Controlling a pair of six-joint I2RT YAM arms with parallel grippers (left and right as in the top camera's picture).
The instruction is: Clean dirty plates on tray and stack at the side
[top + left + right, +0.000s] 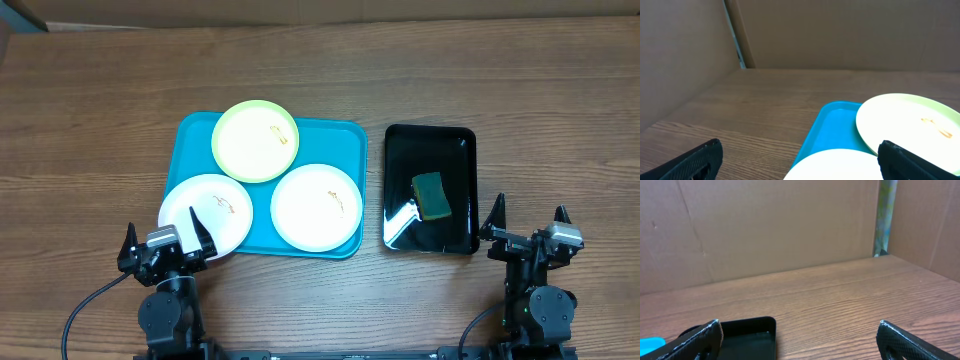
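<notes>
Overhead, the left gripper (163, 226) and right gripper (530, 208) sit at the near edge of the wooden table (90, 90), each with its fingers spread wide and holding nothing. Directly ahead of the left gripper, a white plate (205, 212) overlaps the closest corner of the turquoise tray (192, 140); its edge projects beyond the rim and runs under the finger on the right gripper's side, contact not discernible. A second white plate (316, 207) lies in the tray ahead and toward the right gripper. A pale yellow-green plate (256, 140) lies farther ahead, at the tray's far rim. All three plates bear small orange-brown smears. Ahead of the right gripper, slightly toward the left gripper, a glossy black tray (430, 150) holds a green sponge (431, 195). The two trays stand just beside each other, apart
</notes>
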